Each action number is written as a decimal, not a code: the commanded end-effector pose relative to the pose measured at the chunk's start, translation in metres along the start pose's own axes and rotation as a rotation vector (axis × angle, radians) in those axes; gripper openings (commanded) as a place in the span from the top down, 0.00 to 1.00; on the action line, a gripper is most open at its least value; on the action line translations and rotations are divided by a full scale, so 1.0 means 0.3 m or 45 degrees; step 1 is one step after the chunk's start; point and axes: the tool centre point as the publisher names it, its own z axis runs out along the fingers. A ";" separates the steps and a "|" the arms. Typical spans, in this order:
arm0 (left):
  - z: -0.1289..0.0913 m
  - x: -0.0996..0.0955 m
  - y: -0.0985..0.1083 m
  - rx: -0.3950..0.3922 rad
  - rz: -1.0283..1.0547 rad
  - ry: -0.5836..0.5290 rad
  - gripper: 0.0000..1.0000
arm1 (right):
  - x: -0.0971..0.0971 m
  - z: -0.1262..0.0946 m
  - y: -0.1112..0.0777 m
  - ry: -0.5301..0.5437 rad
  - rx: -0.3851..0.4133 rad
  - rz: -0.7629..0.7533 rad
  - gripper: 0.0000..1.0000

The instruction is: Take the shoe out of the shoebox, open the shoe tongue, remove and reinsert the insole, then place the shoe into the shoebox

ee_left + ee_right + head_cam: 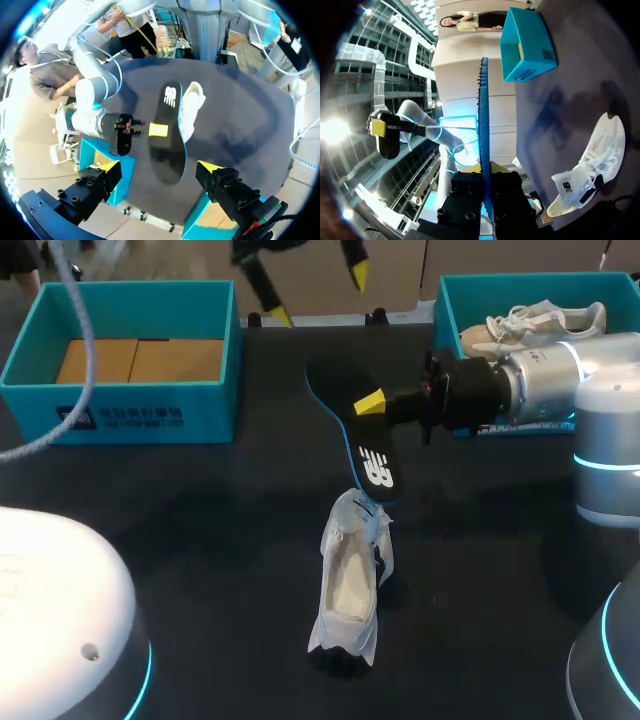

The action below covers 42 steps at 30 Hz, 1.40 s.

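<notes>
The insole (365, 445) was held off the table (200, 500) by the right gripper (368, 405), whose fingers were closed narrowly on it from both faces near mid-length; in the right wrist view it was seen edge-on between them. The left gripper (318, 295) was spread wide and held nothing, hanging high at the far side of the table, well apart from the shoe (350, 585). The shoe lay loose on the table with its opening upward, just beyond the insole's lower end; whether the two touched could not be told. Trouble was judged most likely at reinsertion. With the shoe unheld, it could be pushed along or tipped over once the insole was pressed into it. The insole, pinched at one spot only, could also be swivelled or slipped in the fingers. Being thin and flexible, it could be buckled against the collar, or the tongue could be folded under it – either way it would not be seated flat. A late release could drag the shoe up with it. As for containers, the left box (120, 415) held only flat brown cardboard (140, 360), so room for the shoe was judged to be there. The right box (447, 310) was already occupied by a second shoe (540, 318) – a poor place for another.
</notes>
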 end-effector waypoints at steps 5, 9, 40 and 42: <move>0.022 0.117 -0.032 0.111 -0.182 -0.739 0.00 | -0.001 0.004 -0.001 0.001 -0.002 -0.001 1.00; 0.022 0.117 -0.032 0.111 -0.182 -0.739 0.00 | -0.001 0.004 -0.001 0.001 -0.002 -0.001 1.00; 0.153 0.208 -0.028 0.157 -0.048 -0.916 0.00 | -0.001 0.004 -0.001 0.001 -0.002 -0.001 1.00; 0.200 0.225 -0.013 0.137 -0.016 -0.938 0.00 | -0.001 0.004 -0.001 0.001 -0.002 -0.001 1.00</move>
